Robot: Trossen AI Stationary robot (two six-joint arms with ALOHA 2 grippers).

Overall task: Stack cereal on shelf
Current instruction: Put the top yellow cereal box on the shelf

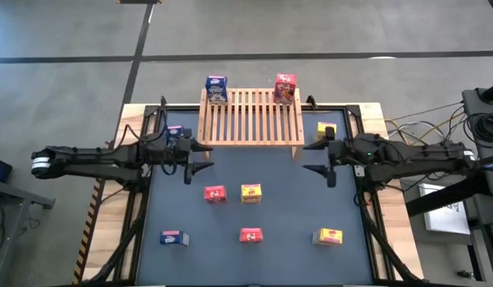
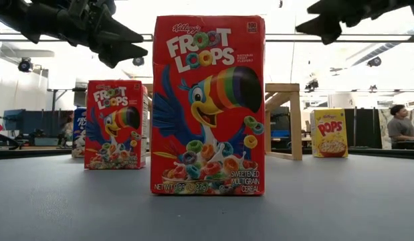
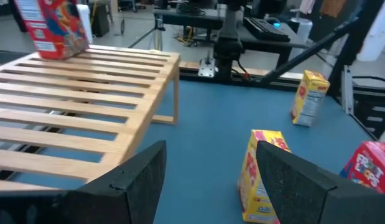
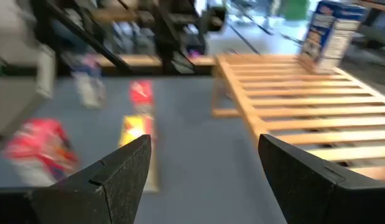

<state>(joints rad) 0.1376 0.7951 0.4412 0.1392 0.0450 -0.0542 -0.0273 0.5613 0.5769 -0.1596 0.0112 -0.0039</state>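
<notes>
Hovering spread and empty beside the light wooden slatted shelf (image 1: 251,117), the left gripper (image 1: 200,157) and right gripper (image 1: 316,157) are well clear of the small upright red cardboard cereal box (image 1: 215,194)

Red box (image 3: 50,26) cut off at upper left of left wrist frame, another red box (image 3: 371,163) clipped at right edge, boxes at left of right wrist frame blurred, print unreadable

Pale slatted wood shelf (image 1: 251,118); glossy printed cardboard cereal (image 2: 208,106); matt table (image 1: 286,209).
</notes>
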